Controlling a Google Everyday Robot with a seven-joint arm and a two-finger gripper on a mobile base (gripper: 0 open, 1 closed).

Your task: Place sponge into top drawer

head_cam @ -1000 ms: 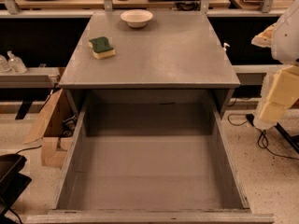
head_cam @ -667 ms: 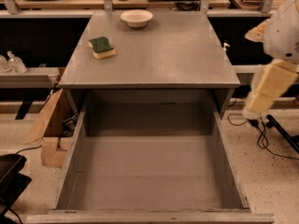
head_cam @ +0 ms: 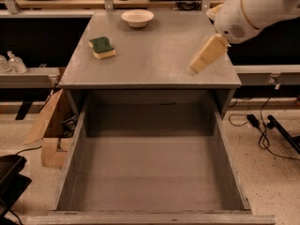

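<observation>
The sponge (head_cam: 102,47) lies flat on the grey cabinet top (head_cam: 154,55), near the left edge. Its dark green side faces up and the pale yellow foam shows along its front edge. Nothing is touching it. A white bowl (head_cam: 137,18) sits behind it, close to the back edge, a little apart from the sponge.

The top drawer (head_cam: 150,172) is pulled all the way out toward the front. It is a wide grey box with tall sides and a flat grey bottom.

The robot's big white arm (head_cam: 258,8) comes in from the top right. The gripper (head_cam: 197,65) hangs over the right side of the cabinet top, tilted down to the left, well apart from the sponge. Its cream-yellow pad is easy to see, and the gripper is open. It is not holding anything.

On a shelf at the left stand two small clear bottles (head_cam: 11,62); any words on them are too small to read. A brown cardboard box (head_cam: 47,130) leans beside the drawer on the left. Black cables (head_cam: 262,135) lie on the speckled floor at the right.
</observation>
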